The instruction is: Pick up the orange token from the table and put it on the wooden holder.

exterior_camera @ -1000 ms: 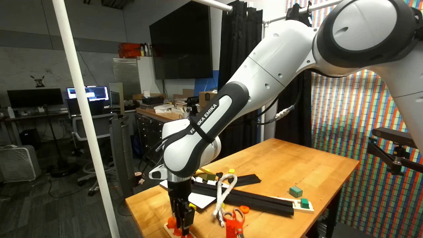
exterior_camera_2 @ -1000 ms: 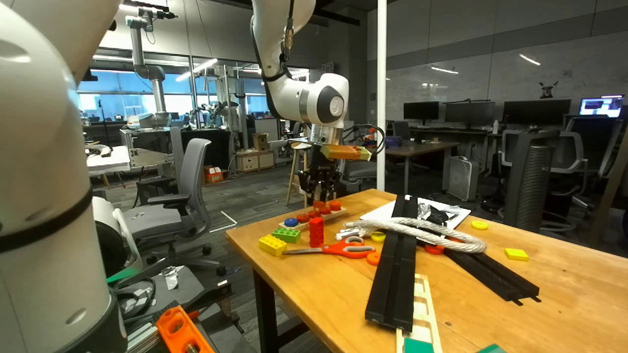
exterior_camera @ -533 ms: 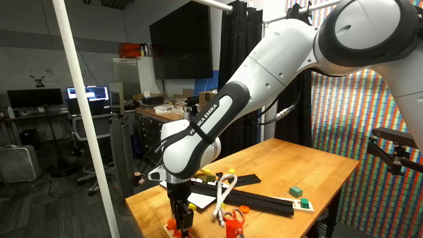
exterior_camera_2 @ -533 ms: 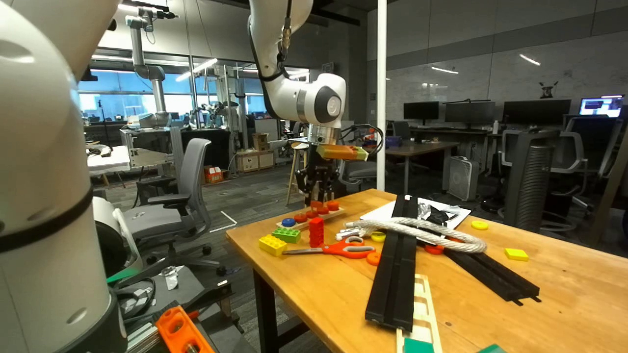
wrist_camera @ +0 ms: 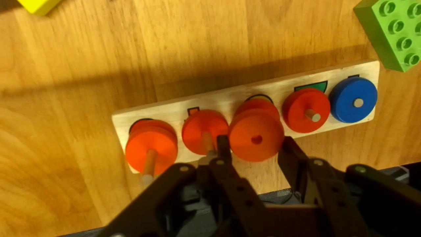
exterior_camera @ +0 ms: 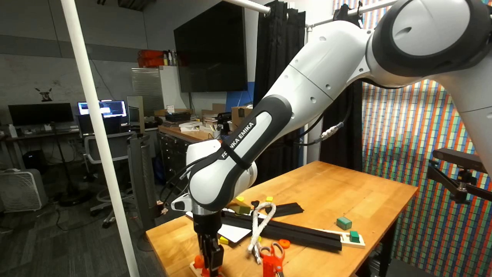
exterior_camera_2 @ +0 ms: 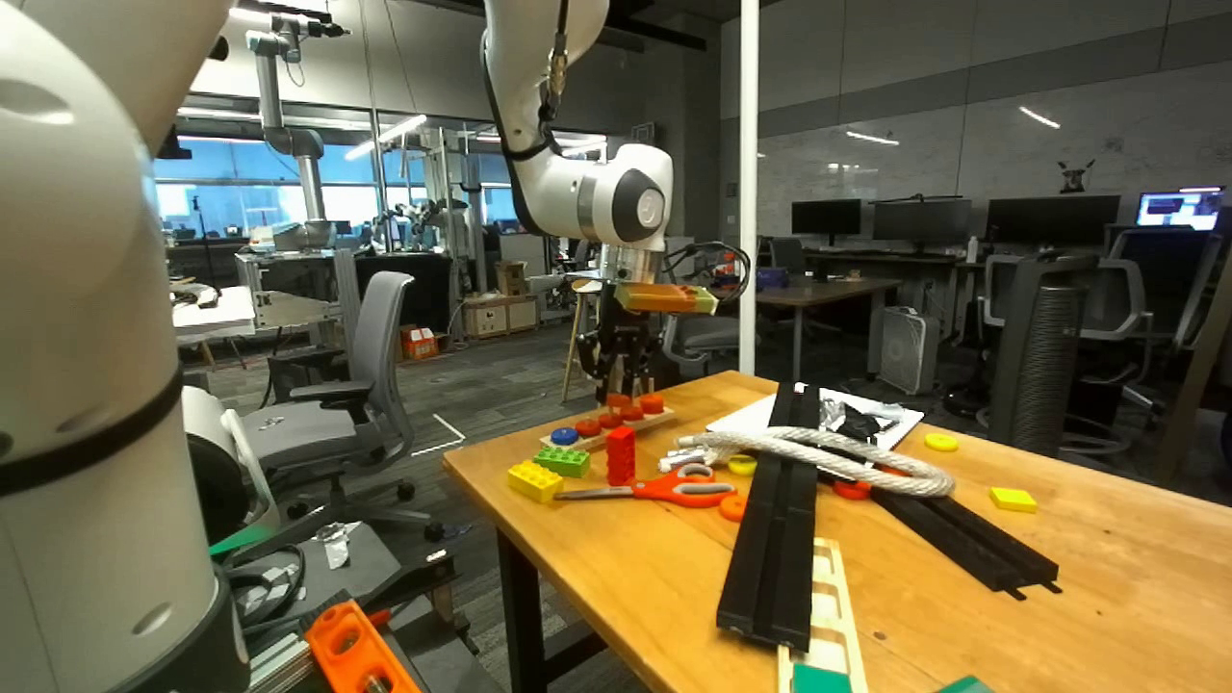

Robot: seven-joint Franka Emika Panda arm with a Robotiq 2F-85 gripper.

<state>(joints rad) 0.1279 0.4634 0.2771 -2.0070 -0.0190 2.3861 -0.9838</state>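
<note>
With the jaws, gripping the round, bright-orange, holed token point(wrist_camera: 256, 150) above the long, pale wooden holder point(wrist_camera: 227, 104). If lowered off-centre, could snag on a peg presumably hidden below; if drifting sideways, could bump the slim, upright wooden peg point(wrist_camera: 207, 141) just beside.

The orange token point(wrist_camera: 248, 152) is showing plain reddish orange between black jaws. The wooden holder point(wrist_camera: 215, 102) is displaying pale grain and black-outlined prints point(wrist_camera: 316, 86), one green. Its end disc point(wrist_camera: 343, 95) is standing out deep blue. The studded toy brick point(wrist_camera: 383, 41) is showing lime green, the surface point(wrist_camera: 82, 42) streaky honey brown. In an exterior view, the scissors point(exterior_camera_2: 664, 488) are pairing orange with grey.
</note>
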